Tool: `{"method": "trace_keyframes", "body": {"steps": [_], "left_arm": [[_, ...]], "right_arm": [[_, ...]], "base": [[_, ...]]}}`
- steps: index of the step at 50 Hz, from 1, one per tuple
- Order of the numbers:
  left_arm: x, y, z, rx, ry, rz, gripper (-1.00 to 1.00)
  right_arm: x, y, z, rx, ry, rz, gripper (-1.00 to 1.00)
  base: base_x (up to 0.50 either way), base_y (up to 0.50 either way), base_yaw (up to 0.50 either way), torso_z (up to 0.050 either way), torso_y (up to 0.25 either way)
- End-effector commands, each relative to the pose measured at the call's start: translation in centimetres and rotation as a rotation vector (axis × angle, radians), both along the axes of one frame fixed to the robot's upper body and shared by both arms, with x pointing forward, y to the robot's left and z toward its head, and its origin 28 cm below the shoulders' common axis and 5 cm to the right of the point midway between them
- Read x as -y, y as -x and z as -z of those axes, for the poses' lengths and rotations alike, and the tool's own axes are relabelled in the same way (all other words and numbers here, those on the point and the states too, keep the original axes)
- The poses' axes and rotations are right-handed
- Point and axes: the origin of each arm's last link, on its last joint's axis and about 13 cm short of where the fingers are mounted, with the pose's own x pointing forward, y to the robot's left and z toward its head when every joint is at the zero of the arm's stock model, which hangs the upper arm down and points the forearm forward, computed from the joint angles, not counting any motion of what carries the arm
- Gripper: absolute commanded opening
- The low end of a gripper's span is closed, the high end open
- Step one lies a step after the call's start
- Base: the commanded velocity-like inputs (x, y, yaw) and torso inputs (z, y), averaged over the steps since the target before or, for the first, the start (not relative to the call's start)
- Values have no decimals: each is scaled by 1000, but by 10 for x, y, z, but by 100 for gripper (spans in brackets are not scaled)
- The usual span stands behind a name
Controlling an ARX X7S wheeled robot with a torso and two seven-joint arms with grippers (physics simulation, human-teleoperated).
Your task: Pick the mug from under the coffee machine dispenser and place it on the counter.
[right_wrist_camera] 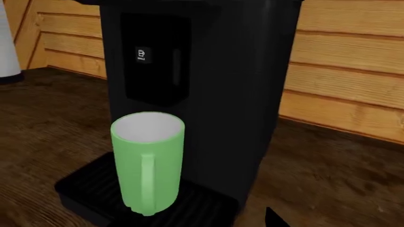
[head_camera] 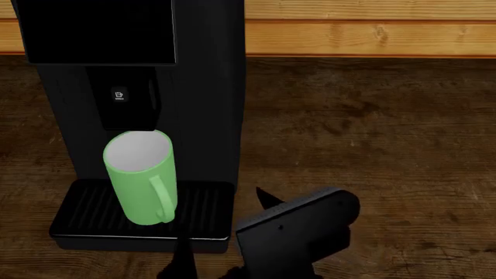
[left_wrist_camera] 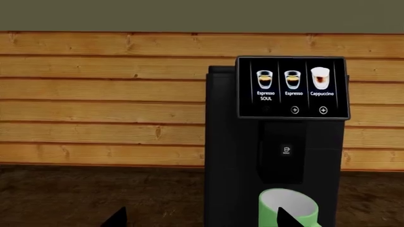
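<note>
The light-green mug (head_camera: 139, 177) stands upright on the ribbed drip tray (head_camera: 85, 212) of the black coffee machine, right under the dispenser (head_camera: 124, 102), its handle turned to the front. It also shows in the right wrist view (right_wrist_camera: 148, 161) and the left wrist view (left_wrist_camera: 287, 208). My right gripper (head_camera: 225, 226) is open and empty, just in front and to the right of the mug, apart from it; one fingertip (right_wrist_camera: 273, 218) shows in its wrist view. My left gripper (left_wrist_camera: 202, 220) is open and empty, farther back, facing the machine's front. The dark-brown counter (head_camera: 372, 128) spreads to the right.
The machine's screen (left_wrist_camera: 292, 87) shows three drink pictures. An orange-tan plank wall (left_wrist_camera: 101, 94) runs behind the counter. A white object (right_wrist_camera: 7, 42) stands on the counter beyond the machine's far side.
</note>
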Motion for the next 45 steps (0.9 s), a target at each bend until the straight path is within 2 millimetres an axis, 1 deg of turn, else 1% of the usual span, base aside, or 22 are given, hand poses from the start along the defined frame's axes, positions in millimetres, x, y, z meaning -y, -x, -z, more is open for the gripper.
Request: {"method": "trace_keyframes", "body": {"steps": [1, 17, 22, 29, 45], "left_arm": [[0, 0, 2, -6, 3, -4, 100], [-1, -1, 3, -12, 5, -11, 100], [-1, -2, 2, -14, 6, -9, 100], [-2, -3, 4, -20, 4, -21, 100], [-2, -3, 7, -25, 6, -24, 100]], "right_arm": [[-14, -11, 2, -22, -15, -11, 100], [-31, -24, 11, -65, -13, -23, 100], [-36, -26, 10, -63, -12, -41, 100], [-42, -32, 19, -80, -4, -31, 100], [-49, -38, 25, -106, -1, -46, 100]], "base": [[0, 0, 0, 0, 0], [0, 0, 0, 0, 0], [0, 0, 0, 0, 0], [0, 0, 0, 0, 0], [0, 0, 0, 0, 0]]}}
